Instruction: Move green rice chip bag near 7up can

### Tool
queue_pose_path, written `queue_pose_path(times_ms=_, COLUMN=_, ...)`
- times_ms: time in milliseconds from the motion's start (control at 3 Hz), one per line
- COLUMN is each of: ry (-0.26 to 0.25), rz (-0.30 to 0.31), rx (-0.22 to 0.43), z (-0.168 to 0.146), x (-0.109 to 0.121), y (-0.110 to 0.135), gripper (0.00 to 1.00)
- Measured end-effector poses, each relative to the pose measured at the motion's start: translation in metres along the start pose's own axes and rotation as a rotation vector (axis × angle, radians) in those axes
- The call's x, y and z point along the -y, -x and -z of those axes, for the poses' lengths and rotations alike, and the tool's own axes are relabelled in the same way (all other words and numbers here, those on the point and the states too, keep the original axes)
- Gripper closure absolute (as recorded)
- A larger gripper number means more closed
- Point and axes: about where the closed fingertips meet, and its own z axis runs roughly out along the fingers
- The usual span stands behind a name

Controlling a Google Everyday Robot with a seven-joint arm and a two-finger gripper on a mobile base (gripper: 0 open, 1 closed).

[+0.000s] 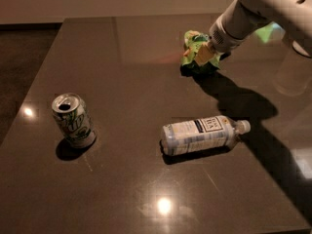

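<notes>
The green rice chip bag (191,44) is crumpled at the far right of the dark table, held just above its own shadow. My gripper (204,55) reaches in from the upper right and is shut on the bag's right side, with a yellowish fingertip (204,56) pressed against it. The 7up can (73,120) stands upright at the near left, white and green with an open silver top, far from the bag.
A clear plastic bottle with a white label (202,133) lies on its side in front of the bag, cap to the right. The arm's shadow falls across the table's right side. The table's left edge (29,82) drops to a dark floor.
</notes>
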Motion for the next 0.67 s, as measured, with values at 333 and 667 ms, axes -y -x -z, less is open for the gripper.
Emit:
queue_pose_path(times_ms=333, ry=0.044, rz=0.028, rx=0.023, z=0.009, x=-0.019, y=-0.001, gripper=1.00)
queue_pose_path(times_ms=667, ry=0.107, rz=0.086, rx=0.049, z=0.023, x=-0.049, y=-0.004, gripper=1.00)
